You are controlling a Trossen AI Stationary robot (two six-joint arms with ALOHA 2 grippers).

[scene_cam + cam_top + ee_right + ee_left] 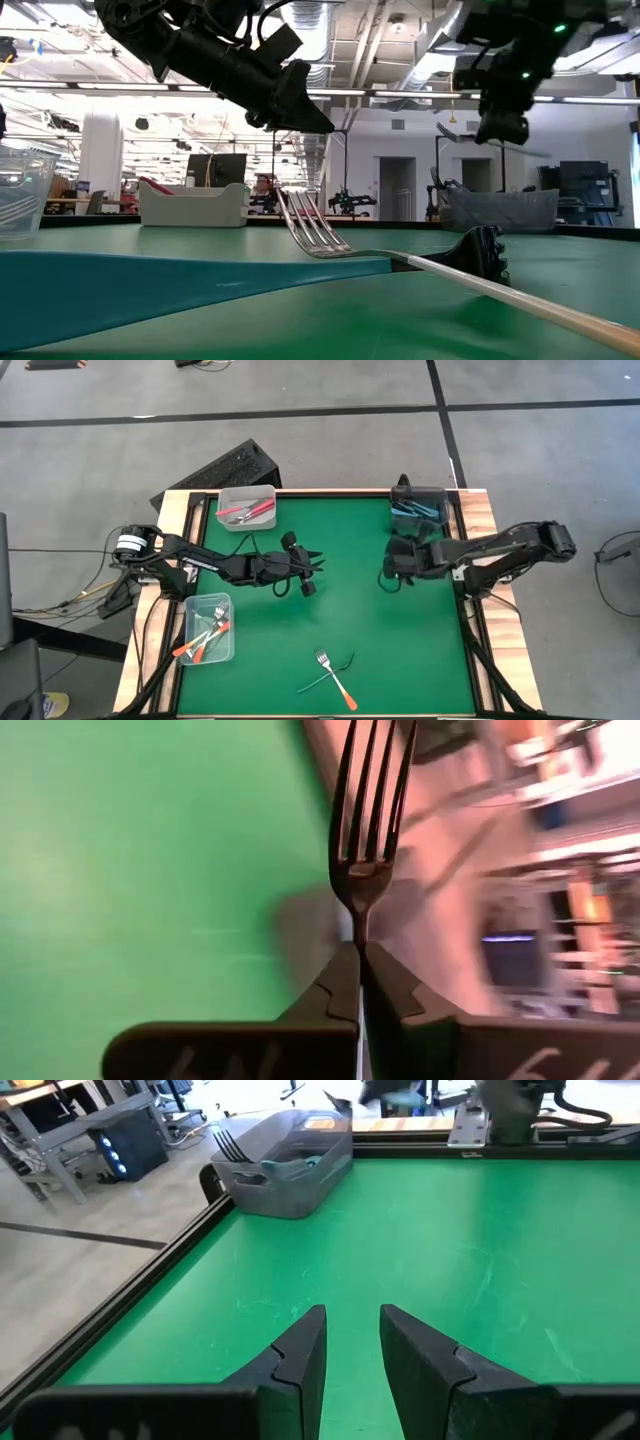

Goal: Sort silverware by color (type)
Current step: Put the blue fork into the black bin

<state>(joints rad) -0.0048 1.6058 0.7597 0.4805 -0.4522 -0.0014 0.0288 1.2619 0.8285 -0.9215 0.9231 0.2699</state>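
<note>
My right gripper point(360, 955) hangs above the table's right middle point(390, 573), shut on a fork point(365, 820) whose tines point away from the fingers; its handle is hidden. My left gripper point(352, 1330) hovers open over the table's left middle point(308, 567) with nothing between its fingers. Near the front edge an orange-handled fork point(337, 682) lies flat on the mat, crossed with a teal-handled utensil point(322, 678); both show close up in the low view point(312, 235). My right gripper pinches the fork's thin neck point(358, 935), just behind the head, between its two fingertips. The fork runs on in line with the fingers, tines outward. It is lifted clear of the green mat.
A clear bin point(245, 508) with red-handled utensils stands at the far left, another clear bin point(208, 630) with orange-handled ones at the near left. A dark grey bin point(418, 510) with teal-handled ones stands at the far right point(285, 1175). Green mat point(350, 610) lies bare between the arms.
</note>
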